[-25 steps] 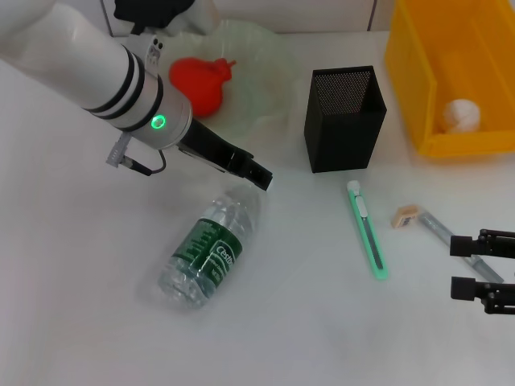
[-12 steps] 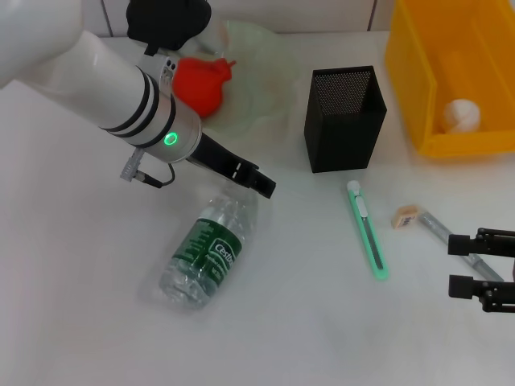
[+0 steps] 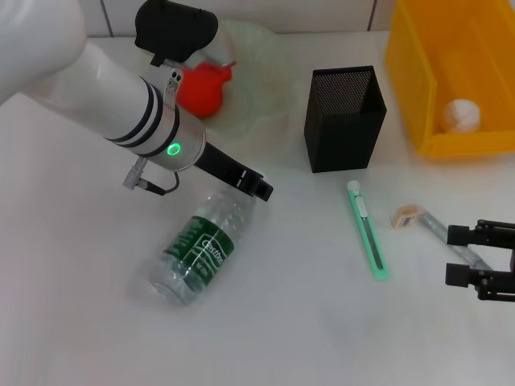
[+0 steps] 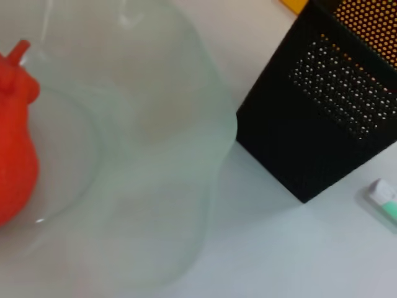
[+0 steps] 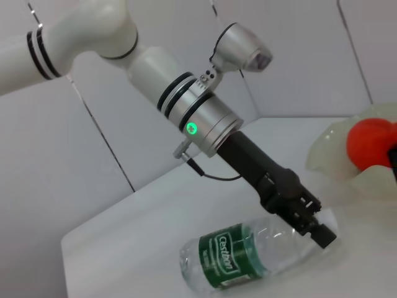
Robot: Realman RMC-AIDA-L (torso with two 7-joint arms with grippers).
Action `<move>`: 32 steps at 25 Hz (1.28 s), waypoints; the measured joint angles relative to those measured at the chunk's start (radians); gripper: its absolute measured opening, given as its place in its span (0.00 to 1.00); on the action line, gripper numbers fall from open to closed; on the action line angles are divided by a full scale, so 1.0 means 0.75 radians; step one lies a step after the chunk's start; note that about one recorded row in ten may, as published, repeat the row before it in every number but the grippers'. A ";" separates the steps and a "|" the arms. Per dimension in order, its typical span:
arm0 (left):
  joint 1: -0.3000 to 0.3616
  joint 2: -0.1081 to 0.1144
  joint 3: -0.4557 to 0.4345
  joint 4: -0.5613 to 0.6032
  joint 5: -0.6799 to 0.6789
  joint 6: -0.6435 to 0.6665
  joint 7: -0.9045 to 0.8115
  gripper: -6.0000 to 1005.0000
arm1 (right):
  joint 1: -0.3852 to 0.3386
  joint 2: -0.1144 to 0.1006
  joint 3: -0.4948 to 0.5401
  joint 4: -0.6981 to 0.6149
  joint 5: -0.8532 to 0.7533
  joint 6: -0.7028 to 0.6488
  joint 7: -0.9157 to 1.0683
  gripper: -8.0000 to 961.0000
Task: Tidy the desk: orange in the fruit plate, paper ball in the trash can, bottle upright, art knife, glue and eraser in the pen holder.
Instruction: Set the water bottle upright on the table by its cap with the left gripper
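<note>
Centre-left of head view: left end effector (image 3: 259,187) at neck of bottle (image 3: 199,249), lying on surface (image 3: 306,322), presumably for uprighting; opening indeterminate. Lower right: right end effector (image 3: 483,266) parked, agape, empty.

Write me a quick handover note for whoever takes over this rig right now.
Left pincer: down at the neck end of the lying bottle; grip state unclear.
Right pincer: open, raised at the near right, close to the glue stick.
Done: orange sits in the fruit plate; paper ball is in the yellow trash can.
Left: stand the bottle upright; put the art knife, eraser and glue stick, all on the table, into the black pen holder.
</note>
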 joint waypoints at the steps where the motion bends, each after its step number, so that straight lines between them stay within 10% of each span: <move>1: 0.007 0.000 0.000 0.007 -0.007 0.003 0.010 0.45 | -0.001 0.003 0.016 0.000 0.002 0.000 0.000 0.75; 7: 0.065 0.001 0.000 0.115 -0.032 0.040 0.046 0.44 | -0.001 0.006 0.030 0.000 0.003 -0.005 0.000 0.75; 16: 0.452 0.015 -0.114 0.570 -0.473 0.129 0.502 0.42 | 0.001 0.016 0.059 0.000 0.005 -0.016 0.021 0.75; 25: 0.668 0.014 -0.252 0.393 -1.046 0.182 1.163 0.40 | 0.017 0.025 0.060 0.000 0.007 -0.024 0.044 0.75; 32: 0.663 0.016 -0.396 0.136 -1.237 0.345 1.481 0.38 | 0.039 0.052 0.059 0.000 0.007 -0.024 0.062 0.75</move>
